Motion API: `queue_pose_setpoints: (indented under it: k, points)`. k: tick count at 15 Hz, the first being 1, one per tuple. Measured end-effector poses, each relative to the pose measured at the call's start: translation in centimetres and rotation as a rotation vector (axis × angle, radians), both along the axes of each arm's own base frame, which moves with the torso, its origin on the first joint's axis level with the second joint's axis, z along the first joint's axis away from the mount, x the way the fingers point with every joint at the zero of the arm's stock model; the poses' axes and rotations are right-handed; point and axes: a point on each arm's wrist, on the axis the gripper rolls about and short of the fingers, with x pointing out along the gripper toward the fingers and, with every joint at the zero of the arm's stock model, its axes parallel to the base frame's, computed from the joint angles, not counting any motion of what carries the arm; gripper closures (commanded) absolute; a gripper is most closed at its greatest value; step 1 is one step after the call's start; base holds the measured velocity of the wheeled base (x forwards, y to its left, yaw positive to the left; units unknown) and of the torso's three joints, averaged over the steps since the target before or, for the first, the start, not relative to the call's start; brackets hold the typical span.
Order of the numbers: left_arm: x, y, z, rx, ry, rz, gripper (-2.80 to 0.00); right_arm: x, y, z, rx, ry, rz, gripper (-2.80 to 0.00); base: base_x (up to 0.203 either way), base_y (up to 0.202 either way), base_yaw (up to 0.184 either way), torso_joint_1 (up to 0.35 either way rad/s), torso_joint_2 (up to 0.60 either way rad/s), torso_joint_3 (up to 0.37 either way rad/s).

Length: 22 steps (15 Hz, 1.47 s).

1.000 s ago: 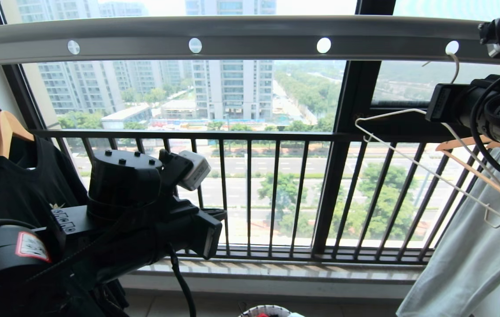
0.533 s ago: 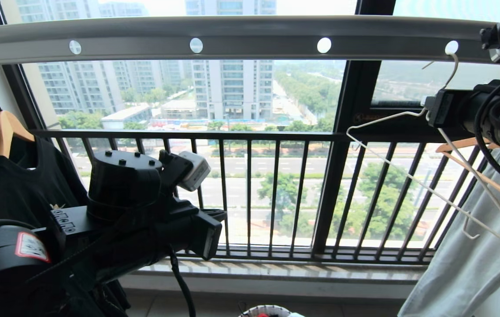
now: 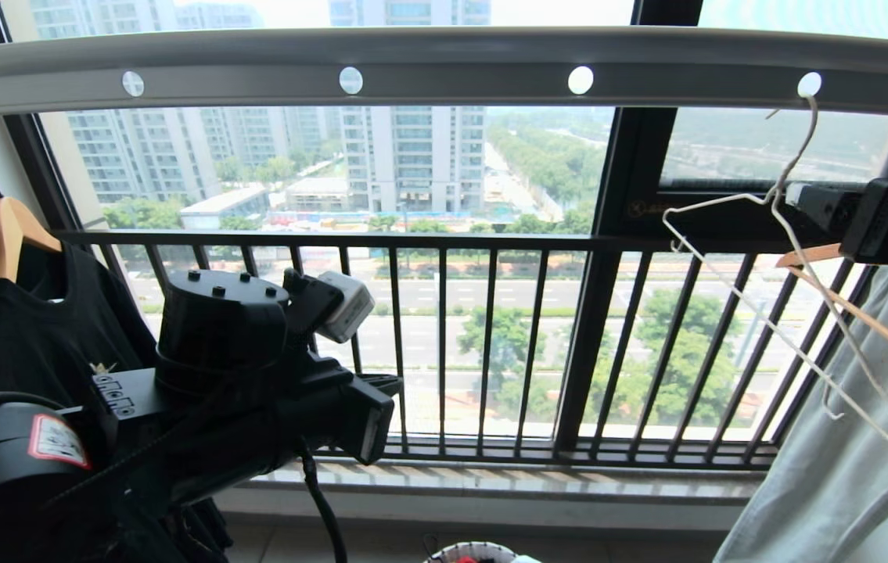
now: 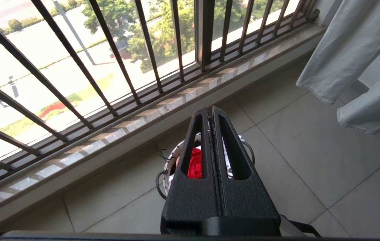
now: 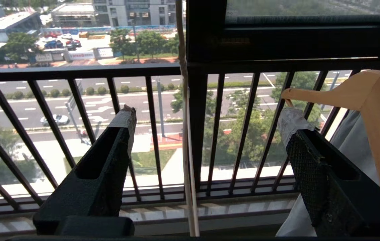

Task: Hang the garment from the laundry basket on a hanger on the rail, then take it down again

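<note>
The right gripper (image 5: 206,127) has its jaws wide and empty around the hanger (image 3: 792,313); a nudge could unhook it from the rail (image 3: 444,66). The left gripper (image 4: 211,115) is closed, empty.

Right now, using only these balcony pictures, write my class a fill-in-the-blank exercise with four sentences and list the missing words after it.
1. The white wire hanger hangs by its hook from a round ____ in the rail.
2. The right gripper has its jaws ____, with the hanger's wire between them, untouched.
3. The left gripper is ____ and holds nothing.
4. The red garment lies in the ____ on the floor.

Missing words: hole; open; shut; laundry basket
</note>
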Motion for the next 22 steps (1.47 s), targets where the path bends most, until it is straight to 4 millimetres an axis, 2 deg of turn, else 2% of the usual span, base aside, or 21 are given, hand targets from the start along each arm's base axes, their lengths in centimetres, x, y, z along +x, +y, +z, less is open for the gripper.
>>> queue_pose_setpoints:
  k: [1, 2, 7, 11, 15, 18, 22]
  points:
    - [0.0, -0.1, -0.1, 0.003, 0.005, -0.003, 0.00, -1.2, -0.4, 0.0, 0.004, -0.014, 0.002, -2.80, 0.000, 0.000, 0.000, 0.000, 0.00, 0.000]
    - [-0.1, -0.3, -0.4, 0.008, 0.011, -0.011, 0.00, -2.4, -0.7, 0.1, 0.007, -0.029, 0.004, 0.00, 0.000, 0.000, 0.000, 0.000, 0.00, 0.000]
    - [-0.5, -0.8, -1.1, 0.024, 0.031, -0.035, 0.00, -7.6, -2.3, -0.9, 0.005, -0.018, 0.027, 0.00, 0.000, 0.000, 0.000, 0.000, 0.00, 0.000]
    - [-0.7, -0.7, -0.9, 0.020, 0.026, -0.036, 0.00, -9.3, -2.9, -1.4, 0.013, -0.039, 0.029, 0.00, 0.000, 0.000, 0.000, 0.000, 0.00, 0.000]
    - [-2.3, 0.2, -0.9, 0.029, 0.019, -0.053, 0.00, -10.9, -3.4, -1.3, 0.005, -0.056, 0.027, 0.00, 0.000, 0.000, 0.000, 0.000, 0.00, 0.000]
    - [-3.6, 2.3, -0.1, 0.008, -0.009, -0.022, 0.00, -12.4, -3.9, -1.0, -0.043, -0.079, 0.044, 0.00, 0.000, 0.000, 0.000, 0.000, 0.00, 0.000]
    - [-7.1, 6.8, -1.9, 0.016, 0.004, 0.064, 0.00, -15.4, -4.8, -0.7, -0.056, -0.150, 0.054, 0.00, 0.000, 0.000, 0.000, 0.000, 0.00, 0.000]
